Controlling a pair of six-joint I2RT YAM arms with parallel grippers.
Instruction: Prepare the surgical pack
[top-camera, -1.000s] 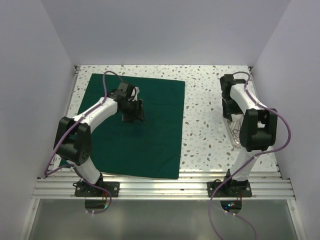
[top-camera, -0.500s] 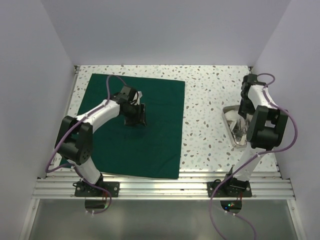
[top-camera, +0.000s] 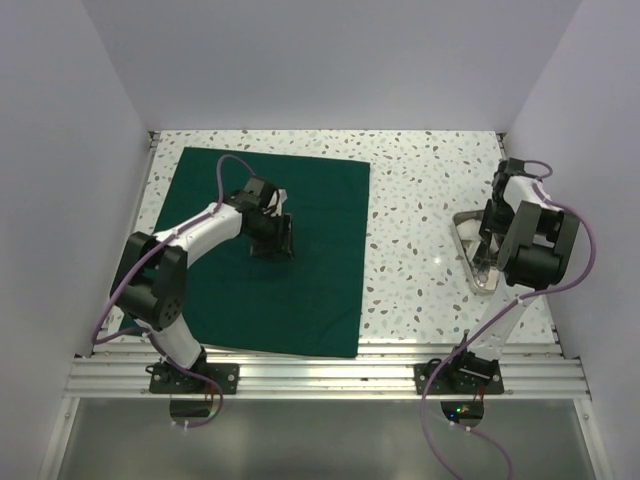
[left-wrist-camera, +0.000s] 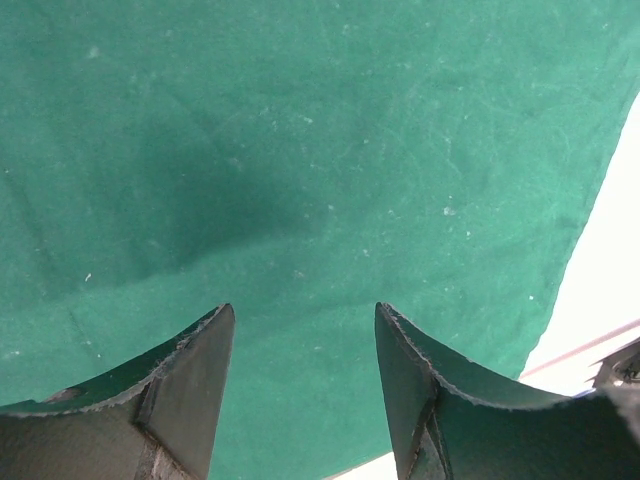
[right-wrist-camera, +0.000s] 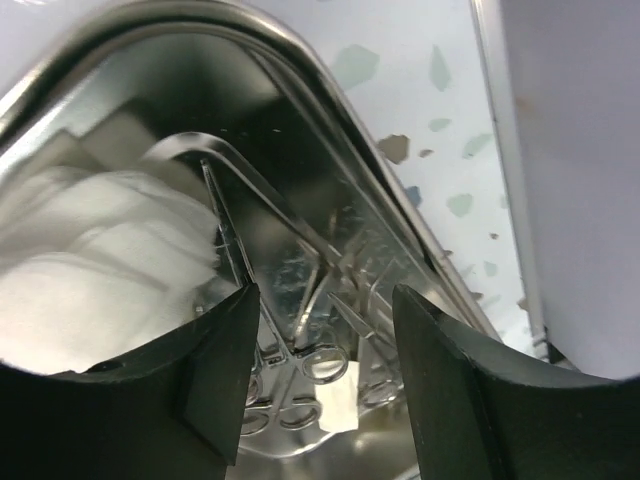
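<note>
The surgical pack (top-camera: 300, 290) lies as a broad dark green sheet, spread flat on the left half of the table. My left gripper (top-camera: 272, 238) hovers low over its middle, open, and the left wrist view shows only green cloth (left-wrist-camera: 300, 150) between the fingers (left-wrist-camera: 205, 370). My right gripper (top-camera: 487, 243) points down into the steel tray (top-camera: 462, 220) at the right. It is open in the right wrist view (right-wrist-camera: 325, 292), with nothing held. Steel ring-handled instruments (right-wrist-camera: 300, 345) lie under the gap, and white gauze (right-wrist-camera: 100, 250) lies to their left.
The tray's rim (right-wrist-camera: 300, 60) curves round close to the right fingers. The right wall (top-camera: 590, 200) stands just beyond the tray. Speckled tabletop (top-camera: 420, 230) separates the cloth from the tray. The cloth's near edge reaches the rail (top-camera: 320, 375) at the arm bases.
The right arm has swung out toward the right wall and uncovered the tray, with its gripper now down inside it. The left gripper has shifted slightly toward the arm bases over the cloth.
</note>
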